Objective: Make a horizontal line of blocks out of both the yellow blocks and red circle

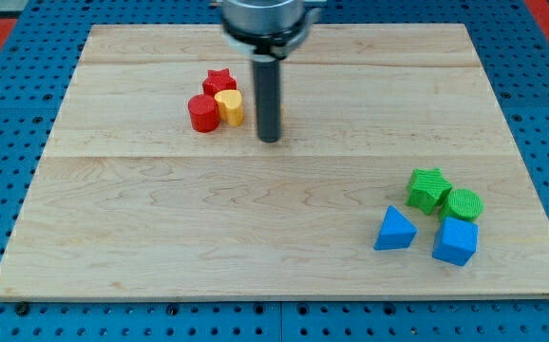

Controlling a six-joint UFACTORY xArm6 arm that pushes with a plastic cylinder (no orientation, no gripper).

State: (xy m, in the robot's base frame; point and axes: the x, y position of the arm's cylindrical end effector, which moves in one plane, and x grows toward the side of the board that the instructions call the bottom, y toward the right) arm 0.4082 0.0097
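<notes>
- Toward the view's top, left of centre on the pale wooden worktop, sat a tight cluster: a red circle, a squat ribbed cylinder, with a yellow heart-shaped block touching its right side and a red star just behind both.
- My tip rested on the worktop just to the right of the yellow heart, close beside it but apart from it.
- A sliver of yellow-orange showed at the rod's right edge; whether it was the second yellow block could not be told, as the rod hid it.
- There was no gripper on the arm, only the dark rod, so nothing was held.
- Well apart, at the view's lower right, a green star, a green circle, a blue triangle and a blue cube were bunched together.
</notes>
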